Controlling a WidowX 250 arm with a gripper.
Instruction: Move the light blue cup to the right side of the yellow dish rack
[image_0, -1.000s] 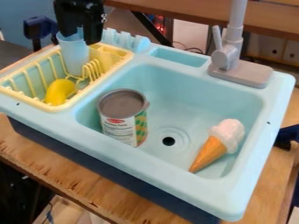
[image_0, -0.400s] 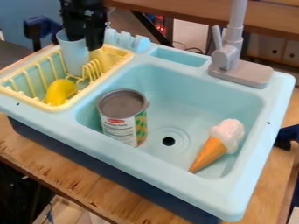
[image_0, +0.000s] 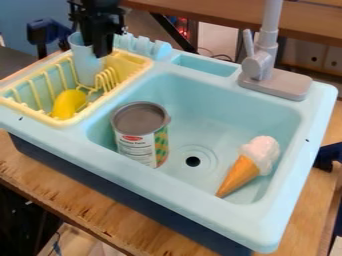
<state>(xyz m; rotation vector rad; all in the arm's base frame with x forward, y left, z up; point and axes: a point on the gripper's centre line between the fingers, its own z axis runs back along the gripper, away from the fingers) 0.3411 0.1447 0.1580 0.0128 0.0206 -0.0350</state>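
End effector at cup, cannot tell whether open or closed. Cup, yellow toy in rack. Can, ice cream cone in sink.

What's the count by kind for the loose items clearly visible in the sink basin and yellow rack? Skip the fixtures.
Light blue cup: 1
Yellow rounded item: 1
Can: 1
Ice cream cone: 1
Total: 4
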